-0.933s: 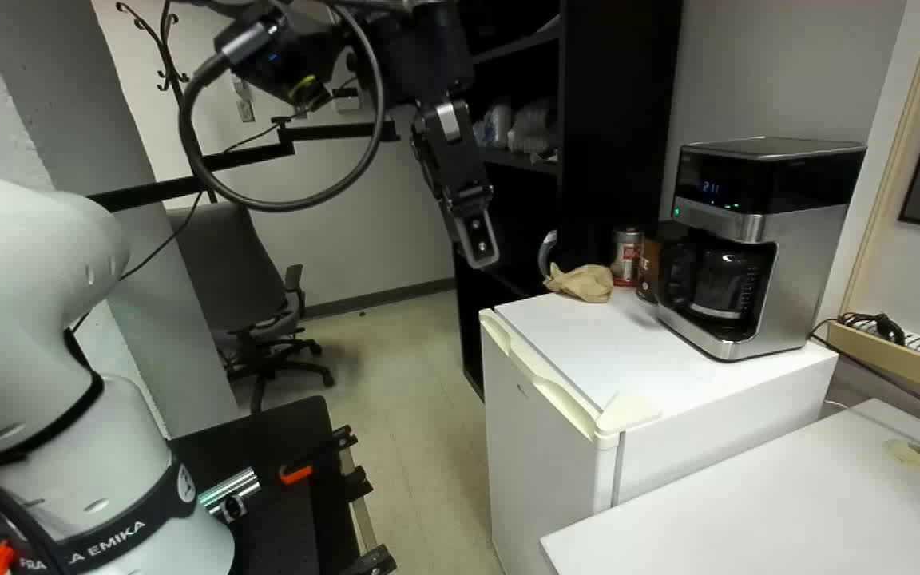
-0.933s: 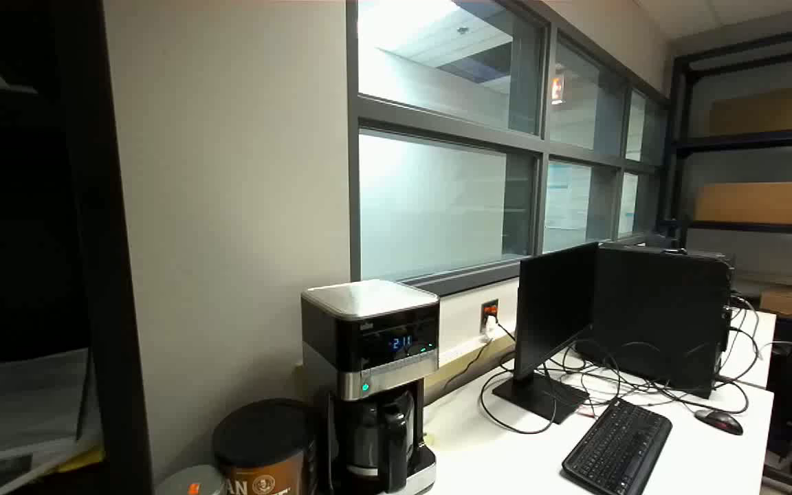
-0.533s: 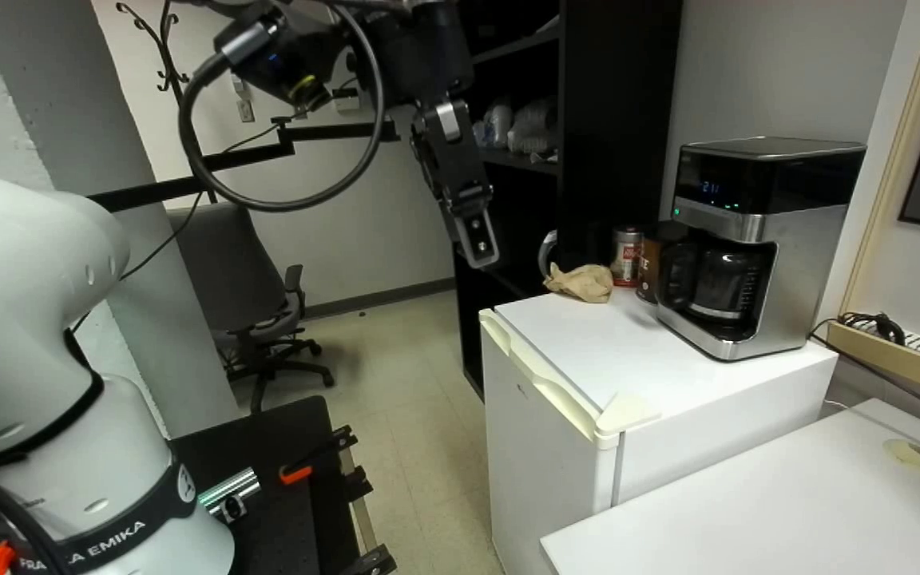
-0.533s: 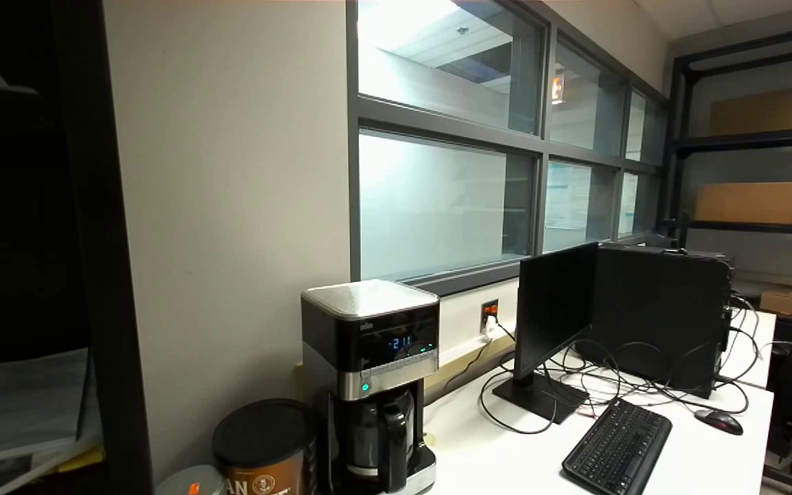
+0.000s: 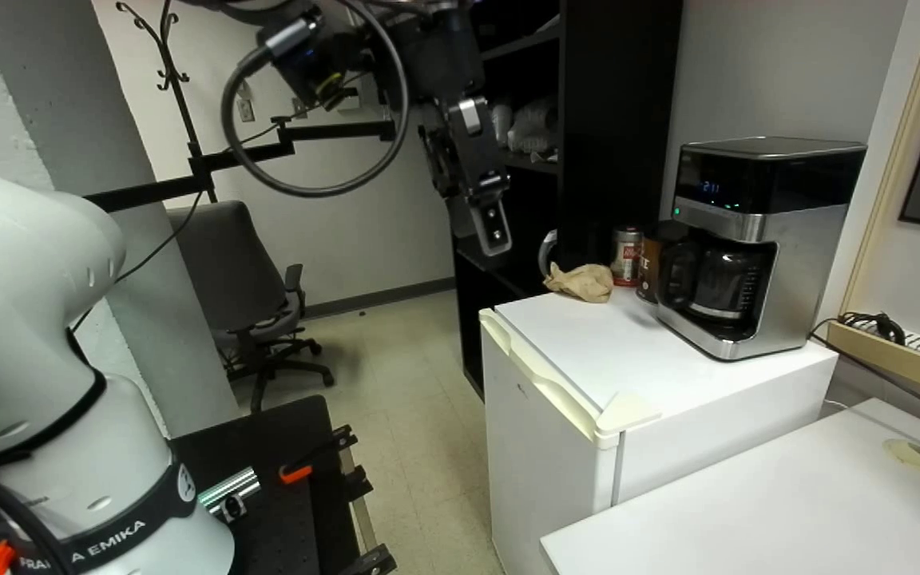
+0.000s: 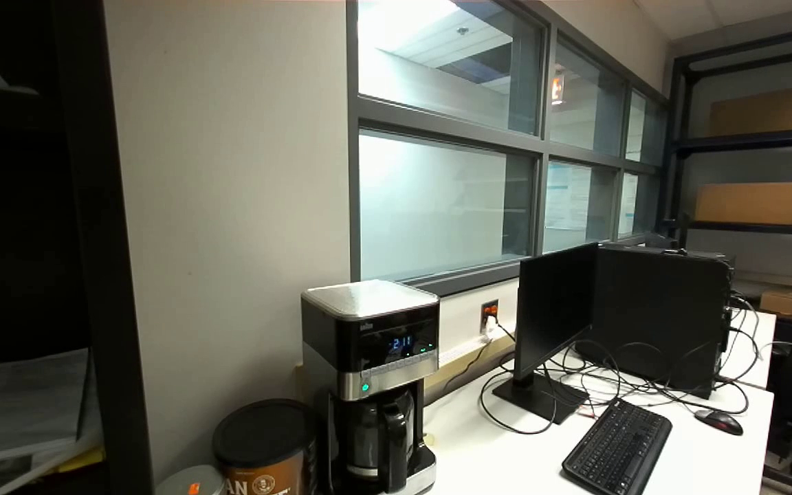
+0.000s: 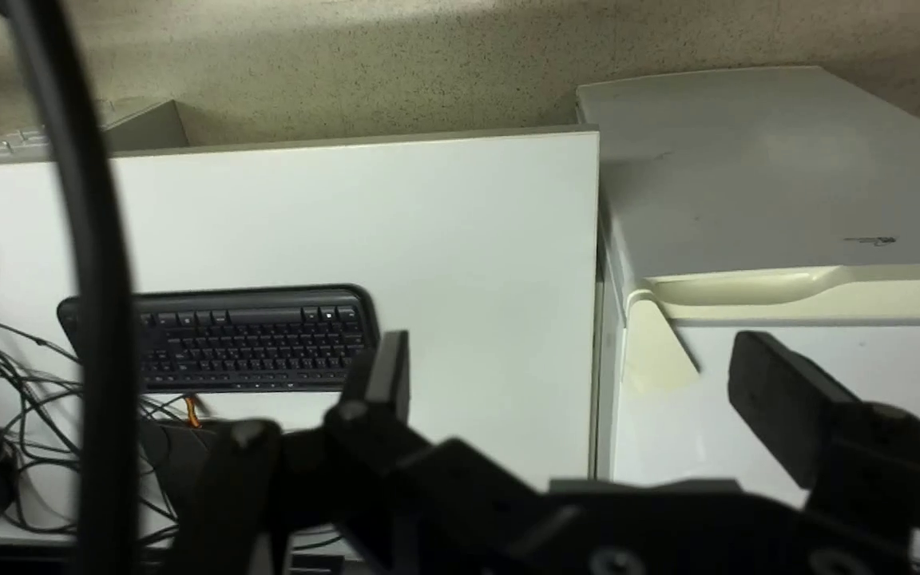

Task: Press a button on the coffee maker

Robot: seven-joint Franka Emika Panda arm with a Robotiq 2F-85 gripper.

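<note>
The coffee maker [image 5: 807, 263] is a boxy black and silver machine with a dark glass carafe [image 5: 719, 279]. It stands upright on the white fridge [image 5: 588, 343]. It also shows in an exterior view [image 6: 331, 337], with lit blue digits, a row of buttons below them and a green light on its front. My gripper [image 5: 480, 228] hangs in the air, well apart from the coffee maker and to its left in that exterior view. In the wrist view my gripper [image 7: 572, 359] has its fingers wide apart with nothing between them. The coffee maker is out of the wrist view.
A crumpled brown bag [image 5: 581, 283], a can [image 5: 628, 257] and a brown jar [image 6: 269, 474] stand beside the coffee maker. A white desk [image 7: 476, 239] adjoins the fridge and holds a keyboard [image 7: 260, 339] and a monitor [image 6: 554, 309]. A black shelf [image 5: 616, 120] rises behind.
My arm and gripper have moved to the right and slightly up in an exterior view, a little closer to the coffee maker there. The coffee maker and other objects have not moved.
</note>
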